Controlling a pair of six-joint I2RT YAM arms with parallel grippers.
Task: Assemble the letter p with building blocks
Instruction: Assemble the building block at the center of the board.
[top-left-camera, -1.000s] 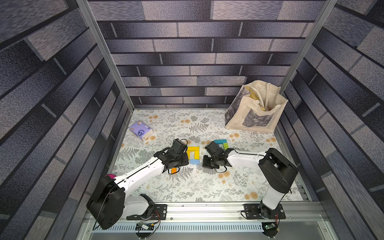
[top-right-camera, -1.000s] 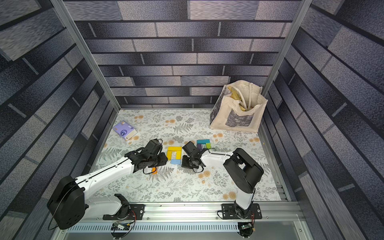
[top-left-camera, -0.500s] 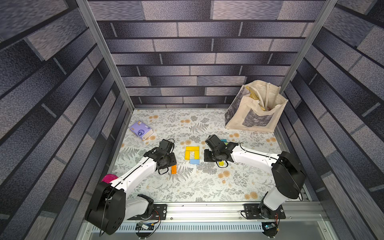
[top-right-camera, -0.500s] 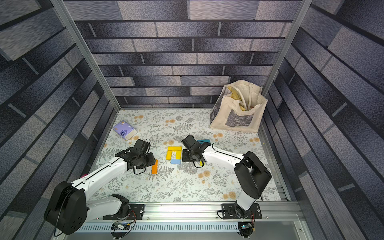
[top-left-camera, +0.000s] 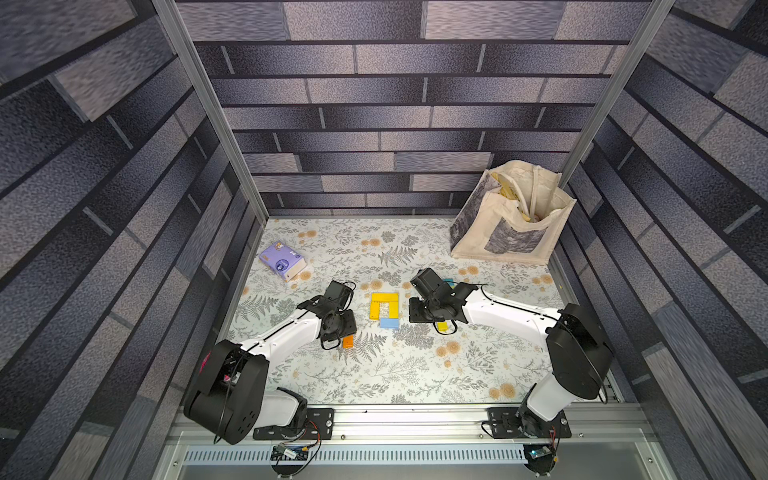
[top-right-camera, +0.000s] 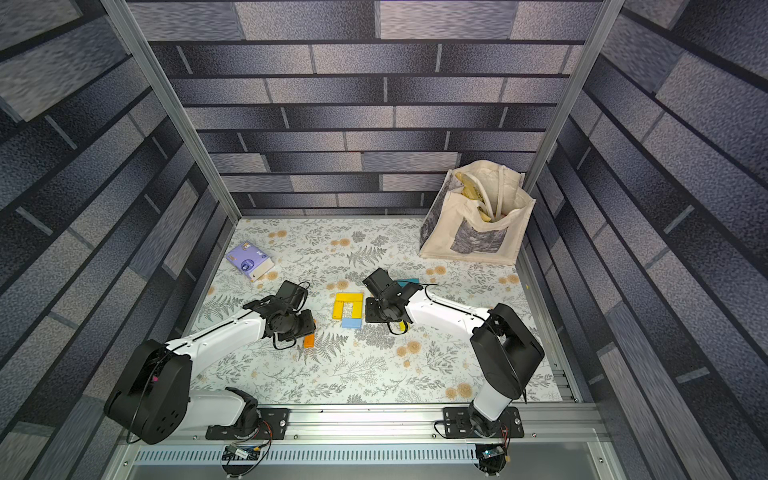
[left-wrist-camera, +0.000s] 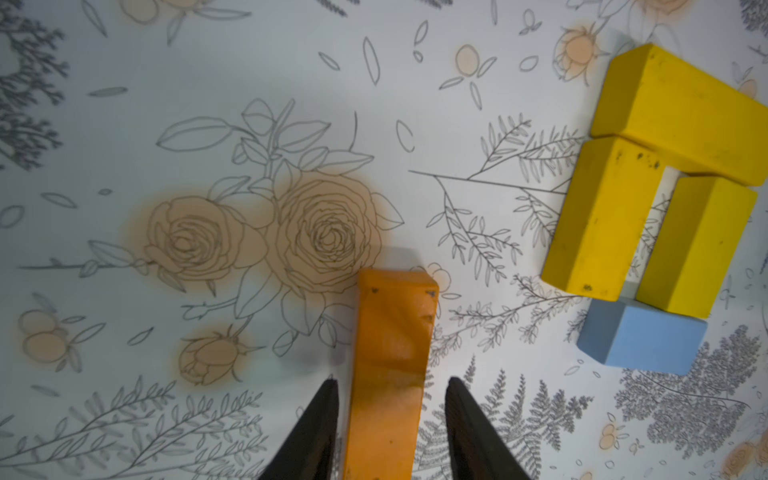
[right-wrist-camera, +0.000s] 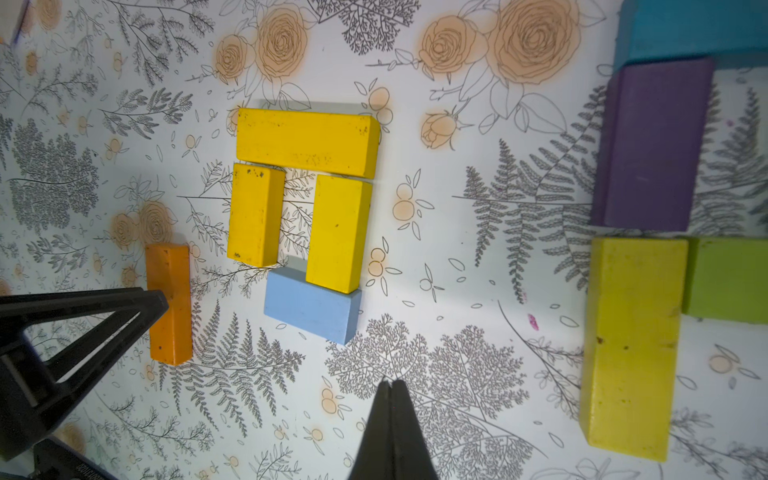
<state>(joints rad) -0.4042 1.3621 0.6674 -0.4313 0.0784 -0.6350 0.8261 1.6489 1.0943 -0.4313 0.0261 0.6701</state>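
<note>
Over the floral desk (top-left-camera: 374, 374), left end effector (left-wrist-camera: 390, 380) has returned, open around the orange block (left-wrist-camera: 392, 324), probably P's stem; right end effector (right-wrist-camera: 392, 384) closed

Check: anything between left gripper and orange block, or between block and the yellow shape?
Nothing visible. The left gripper straddles the orange block; only bare tablecloth lies between it and the yellow blocks and blue block.

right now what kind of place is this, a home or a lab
Most likely a staged robot test cell, not a home: brick-print panels on an aluminium post, left arm and right arm mounted on a metal rail.
</note>
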